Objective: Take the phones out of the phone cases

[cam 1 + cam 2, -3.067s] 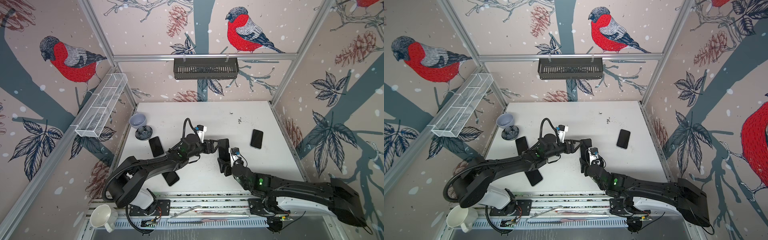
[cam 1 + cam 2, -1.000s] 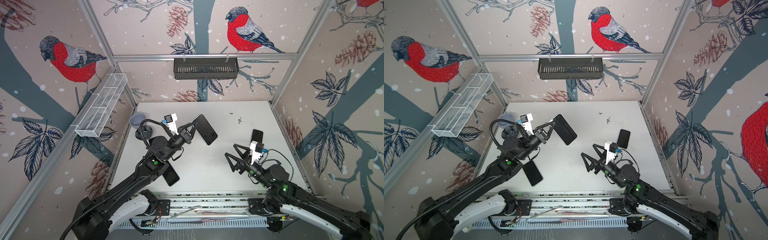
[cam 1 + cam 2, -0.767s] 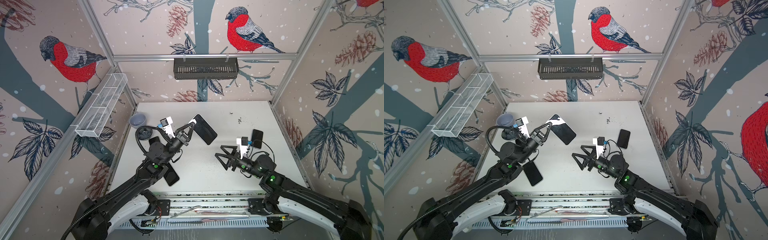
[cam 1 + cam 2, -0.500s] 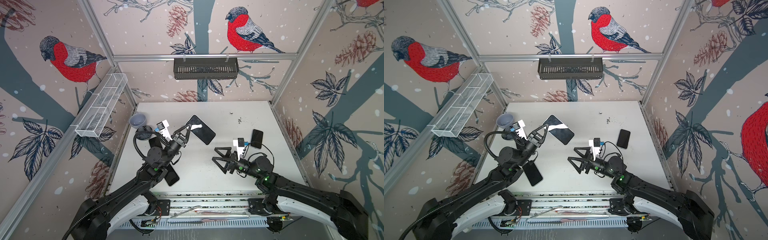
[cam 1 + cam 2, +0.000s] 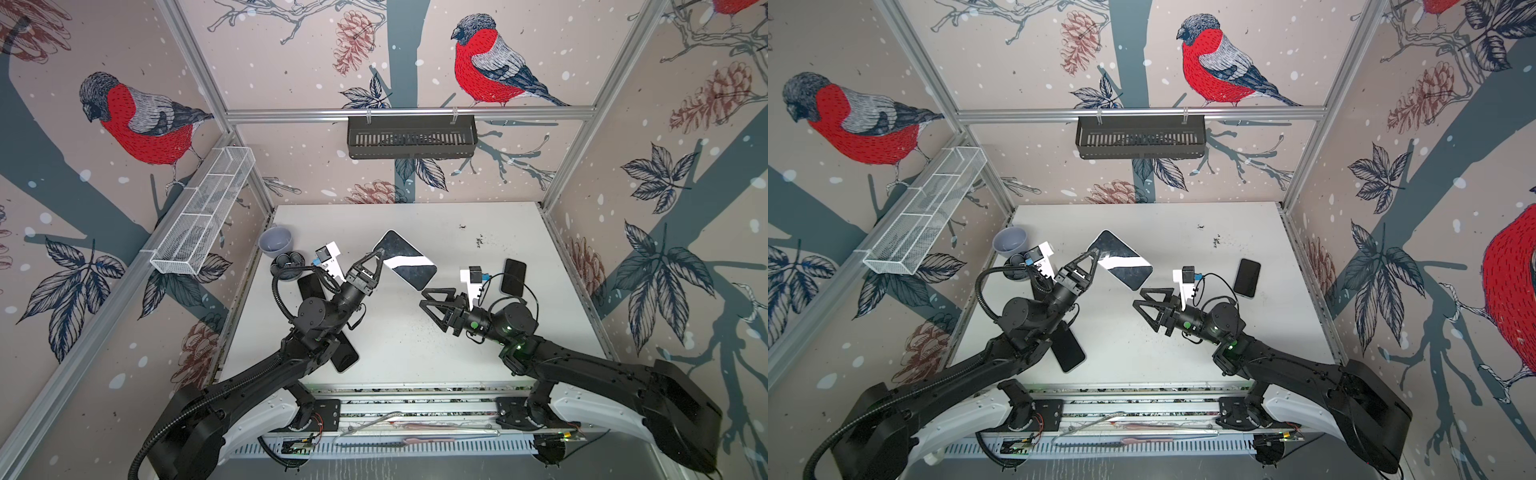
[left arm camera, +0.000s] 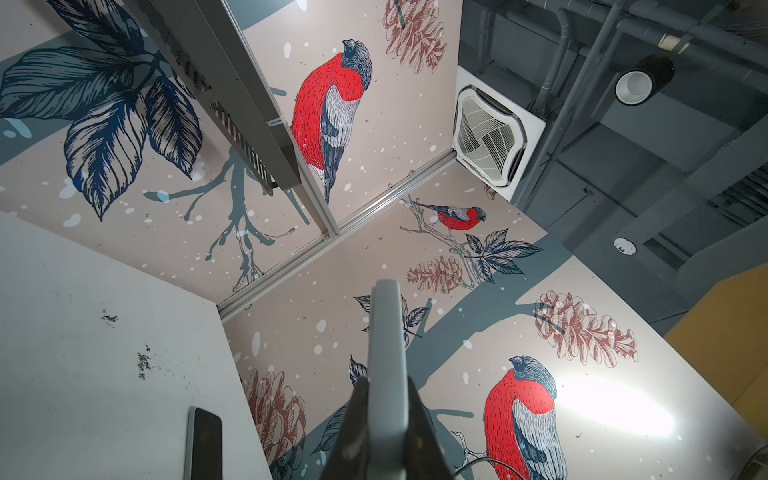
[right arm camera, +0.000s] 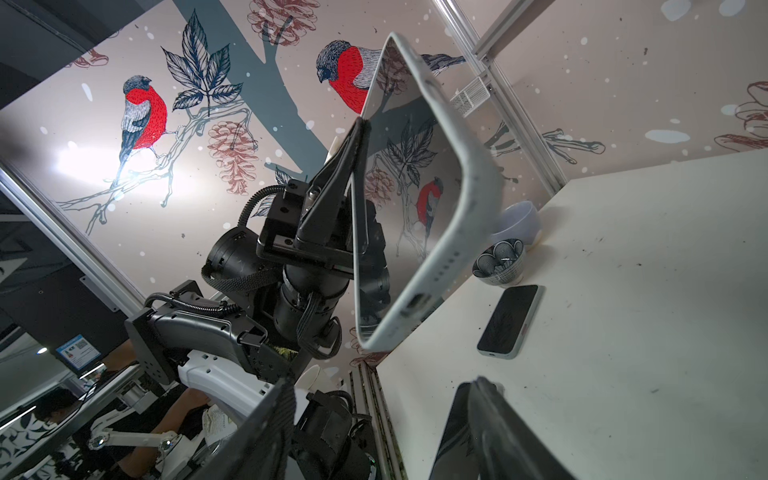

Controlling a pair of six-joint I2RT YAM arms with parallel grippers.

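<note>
The phone (image 5: 405, 266) sits in a pale grey phone case (image 7: 469, 199) and is held in the air above the table's middle, screen up and tilted. My left gripper (image 5: 376, 257) is shut on its near-left edge; the left wrist view shows the phone's (image 6: 386, 353) thin side clamped between both fingers of that gripper (image 6: 386, 399). My right gripper (image 5: 430, 301) stands open just right of the phone's lower corner, pointing at it with a small gap. In the right wrist view nothing lies between the right gripper's (image 7: 382, 415) jaws, and the phone's (image 7: 399, 187) glossy screen faces them.
Three other dark phones lie on the white table (image 5: 415, 353): one at the right (image 5: 513, 277), one at the left (image 5: 309, 286), one under my left arm (image 5: 345, 357). A grey-blue bowl (image 5: 275, 240) and a small dark bowl (image 5: 286, 262) stand at the far left.
My right gripper has swung left toward the held phone and its jaws have narrowed somewhat. My left gripper has lifted the phone higher, still gripping it.
</note>
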